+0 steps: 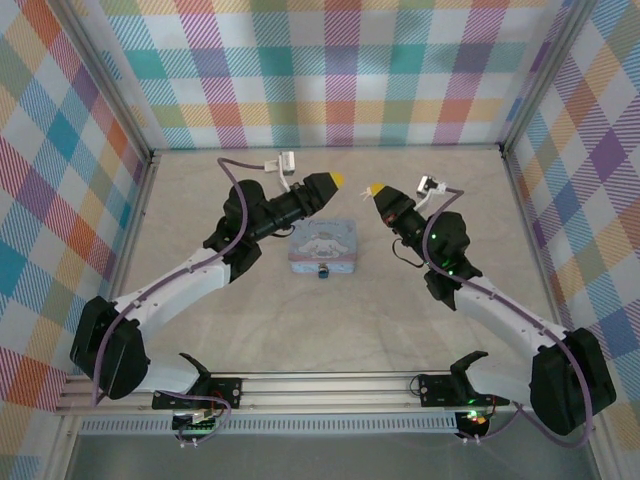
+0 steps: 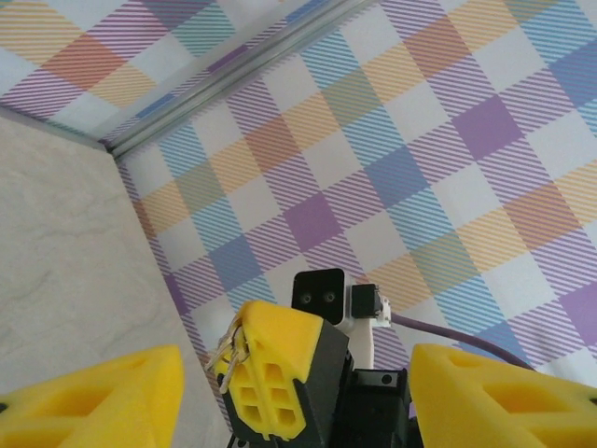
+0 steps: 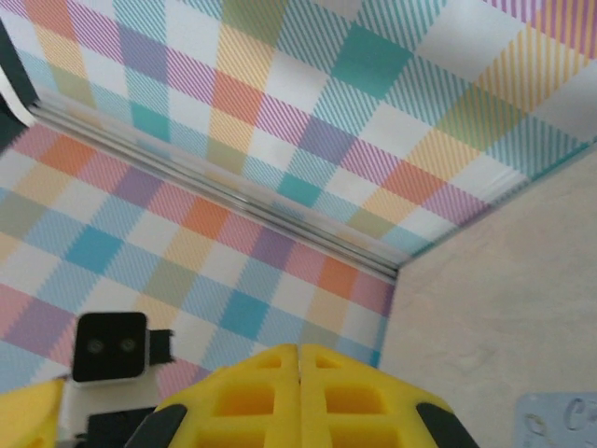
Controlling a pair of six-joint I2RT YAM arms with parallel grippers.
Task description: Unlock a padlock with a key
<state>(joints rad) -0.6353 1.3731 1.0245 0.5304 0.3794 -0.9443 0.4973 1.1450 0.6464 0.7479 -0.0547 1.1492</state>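
Yellow-tipped, our left claw (image 1: 336, 180) spreads wide; at its 3 o'clock, our right claw (image 1: 379, 191) pinches the key (image 2: 226, 347).

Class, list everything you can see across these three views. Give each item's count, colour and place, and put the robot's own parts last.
tin box: one, pale blue with a white cartoon character, mid-table between the arms.
padlock: one, tiny, dark bluish metal, at the tin's near edge.
key: apparently one, a pale metal sliver at the right end effector's tip; too small to be sure.
table: one, beige.
walls: pastel plaid, on three sides.
arms: two, white and black, bases at the near edge.
left end effector: one, yellow fingers, open, beyond the tin.
right end effector: one, yellow fingers, shut, facing the left one.
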